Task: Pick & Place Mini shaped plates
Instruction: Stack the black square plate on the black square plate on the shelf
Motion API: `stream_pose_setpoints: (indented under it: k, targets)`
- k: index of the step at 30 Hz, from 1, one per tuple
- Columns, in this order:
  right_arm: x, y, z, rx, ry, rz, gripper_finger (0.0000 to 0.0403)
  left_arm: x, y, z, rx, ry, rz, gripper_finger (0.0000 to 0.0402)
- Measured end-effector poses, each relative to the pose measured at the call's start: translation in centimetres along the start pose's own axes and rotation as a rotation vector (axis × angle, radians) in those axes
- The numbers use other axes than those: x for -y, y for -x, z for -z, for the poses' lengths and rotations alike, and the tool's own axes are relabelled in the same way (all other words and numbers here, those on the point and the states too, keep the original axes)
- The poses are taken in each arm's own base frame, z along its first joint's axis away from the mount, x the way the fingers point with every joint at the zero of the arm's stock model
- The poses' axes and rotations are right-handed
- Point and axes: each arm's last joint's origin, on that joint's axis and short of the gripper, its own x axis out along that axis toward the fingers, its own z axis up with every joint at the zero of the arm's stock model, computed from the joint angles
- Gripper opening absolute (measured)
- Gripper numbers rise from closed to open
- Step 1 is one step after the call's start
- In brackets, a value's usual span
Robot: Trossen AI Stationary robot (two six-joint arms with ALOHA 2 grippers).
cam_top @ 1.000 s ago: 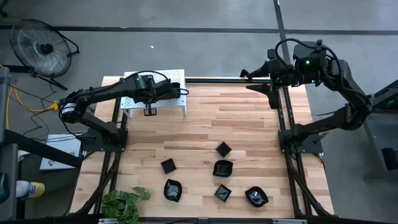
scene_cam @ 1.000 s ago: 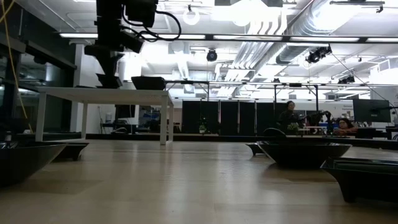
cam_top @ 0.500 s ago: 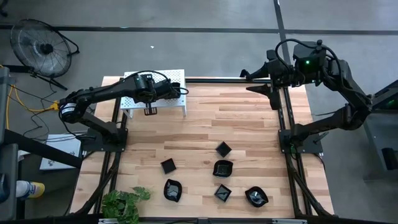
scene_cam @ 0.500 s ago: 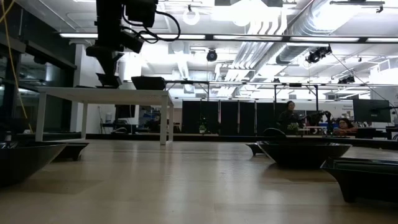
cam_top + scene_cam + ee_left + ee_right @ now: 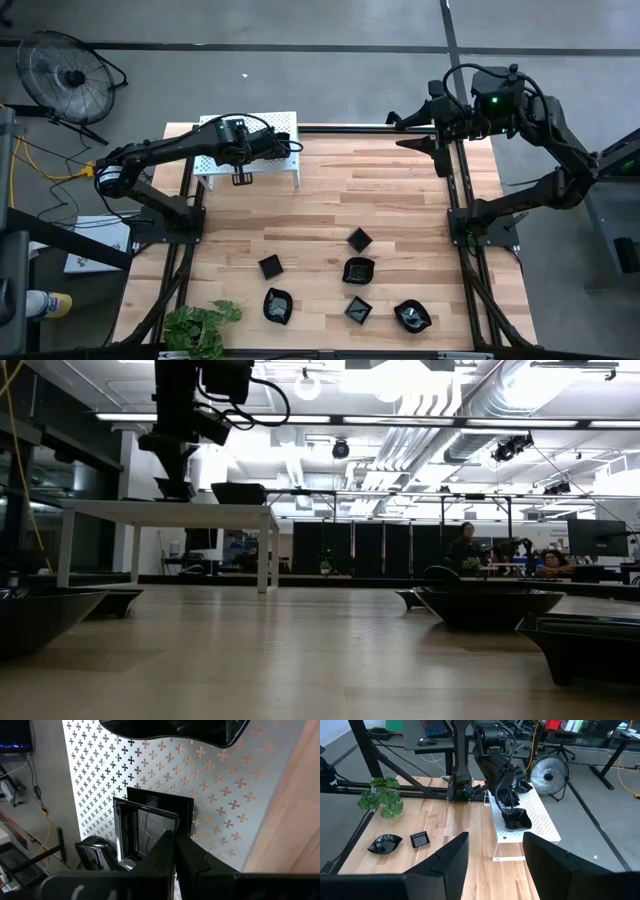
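A small square black plate (image 5: 152,827) rests on the white perforated shelf (image 5: 240,795) at the table's far left corner, just beneath the left gripper (image 5: 174,851), whose fingers are clenched on its rim and still hold it. The placing step looks unfinished; next, the arm likely must release the plate, then rise clear and fetch one of the six plates (image 5: 359,270) near the front edge. The right gripper (image 5: 492,851) waits open, well apart.

Shelf: white perforated metal shelf (image 5: 262,125), upper left of the wooden table (image 5: 400,200).
Plant: green plant (image 5: 200,325), lower left corner.
Fan: floor fan (image 5: 65,75), upper left floor.
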Motion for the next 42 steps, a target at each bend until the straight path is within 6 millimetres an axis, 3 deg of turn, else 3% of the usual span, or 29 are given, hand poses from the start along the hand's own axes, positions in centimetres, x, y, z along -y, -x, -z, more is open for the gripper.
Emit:
stream_pose_setpoints:
  k: [5,13,22,42]
  targets:
    - [0.0,0.0,0.0,-0.003,0.000,-0.001,0.0183,0.1,-0.2,0.0,-0.002,0.000,0.004,0.0001]
    - [0.0,0.0,0.2,-0.017,0.012,-0.004,0.0183,1.5,-2.1,0.9,-0.089,0.021,-0.018,0.0002]
    - [-0.1,0.0,0.3,-0.028,0.037,-0.007,0.0183,0.6,-1.0,0.1,-0.014,0.068,-0.018,0.0002]
    - [-0.1,0.0,0.4,-0.039,0.036,-0.009,0.0183,0.5,-0.8,-0.1,-0.005,-0.085,-0.016,0.0002]
